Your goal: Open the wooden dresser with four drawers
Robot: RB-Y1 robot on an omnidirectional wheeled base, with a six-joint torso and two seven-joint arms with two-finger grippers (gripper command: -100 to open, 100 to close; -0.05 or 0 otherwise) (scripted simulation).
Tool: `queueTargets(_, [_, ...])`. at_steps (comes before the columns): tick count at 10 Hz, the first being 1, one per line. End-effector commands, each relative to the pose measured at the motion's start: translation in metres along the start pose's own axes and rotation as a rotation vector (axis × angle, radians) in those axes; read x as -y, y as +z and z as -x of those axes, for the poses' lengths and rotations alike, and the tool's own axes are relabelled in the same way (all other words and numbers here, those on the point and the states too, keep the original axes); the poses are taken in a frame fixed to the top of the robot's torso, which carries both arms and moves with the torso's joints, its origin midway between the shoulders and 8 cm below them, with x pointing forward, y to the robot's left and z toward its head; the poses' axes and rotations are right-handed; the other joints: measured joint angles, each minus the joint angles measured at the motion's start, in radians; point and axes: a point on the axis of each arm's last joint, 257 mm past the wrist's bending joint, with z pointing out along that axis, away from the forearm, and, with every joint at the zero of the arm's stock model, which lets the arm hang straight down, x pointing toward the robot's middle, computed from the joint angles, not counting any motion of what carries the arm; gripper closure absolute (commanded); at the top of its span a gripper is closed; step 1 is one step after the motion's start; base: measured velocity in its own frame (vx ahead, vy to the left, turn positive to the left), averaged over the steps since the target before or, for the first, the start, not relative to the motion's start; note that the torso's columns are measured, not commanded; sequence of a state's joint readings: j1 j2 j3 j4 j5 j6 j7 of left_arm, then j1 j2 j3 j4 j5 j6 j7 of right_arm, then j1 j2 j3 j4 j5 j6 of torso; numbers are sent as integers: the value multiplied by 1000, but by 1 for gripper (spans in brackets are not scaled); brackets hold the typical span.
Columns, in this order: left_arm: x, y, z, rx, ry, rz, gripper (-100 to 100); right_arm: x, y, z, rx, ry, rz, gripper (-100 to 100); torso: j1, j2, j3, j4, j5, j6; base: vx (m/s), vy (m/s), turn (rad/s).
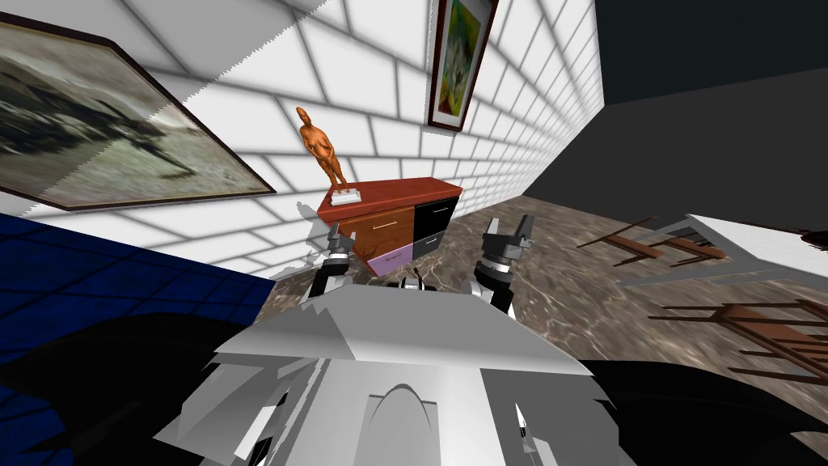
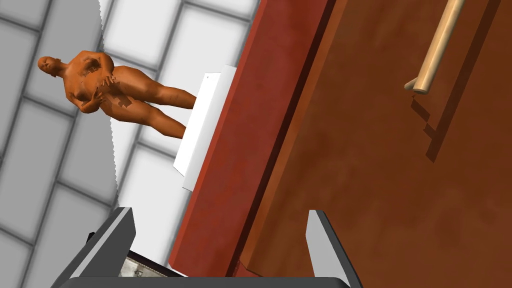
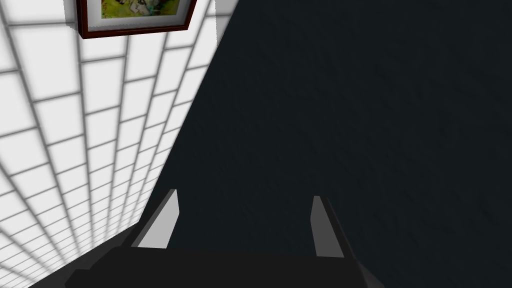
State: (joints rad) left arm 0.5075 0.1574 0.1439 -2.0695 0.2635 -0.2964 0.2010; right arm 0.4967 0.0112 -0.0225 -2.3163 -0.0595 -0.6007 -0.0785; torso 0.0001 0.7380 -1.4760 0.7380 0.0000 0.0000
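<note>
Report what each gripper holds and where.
Nothing is held. The left gripper stands open before the brown drawer, clear of its handle; the right gripper is open and empty.

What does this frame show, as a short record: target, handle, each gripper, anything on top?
target: dresser, red-brown top
drawer faced: brown front, looks shut
handle: pale bar, ungrasped, beyond the fingertips
left gripper: open, close to the brown front
right gripper: open, empty, off to the dresser's side
on top: orange figure on a white base
</note>
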Motion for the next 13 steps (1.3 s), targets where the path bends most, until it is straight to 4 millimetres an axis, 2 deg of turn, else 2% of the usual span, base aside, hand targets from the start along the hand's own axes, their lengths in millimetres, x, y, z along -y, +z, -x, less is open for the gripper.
queueTargets(1, [-5, -1, 5, 10, -5, 12, -100, 0, 0, 0, 0, 0, 0, 0, -1, 0, 0, 0, 0, 0, -6, -26, 8])
queueTargets(7, [-5, -1, 5, 10, -5, 12, -100, 0, 0, 0, 0, 0, 0, 0, 0, -1, 0, 0, 0, 0, 10, -18, -24])
queueTargets(9, [-15, -3, 16, 35, -17, 37, -100, 0, 0, 0, 0, 0, 0, 0, -3, -9, -5, -2, -1, 0, 203, -96, 138])
queueTargets(10, [-26, -6, 28, 63, -32, 63, -100, 0, 0, 0, 0, 0, 0, 0, -3, -6, -4, -2, -1, 0, 165, -170, 85])
queueTargets(13, [-44, -13, 46, 115, -65, 100, -100, 0, 0, 0, 0, 0, 0, 0, 0, 4, 3, 1, 0, 0, 101, -170, 80])
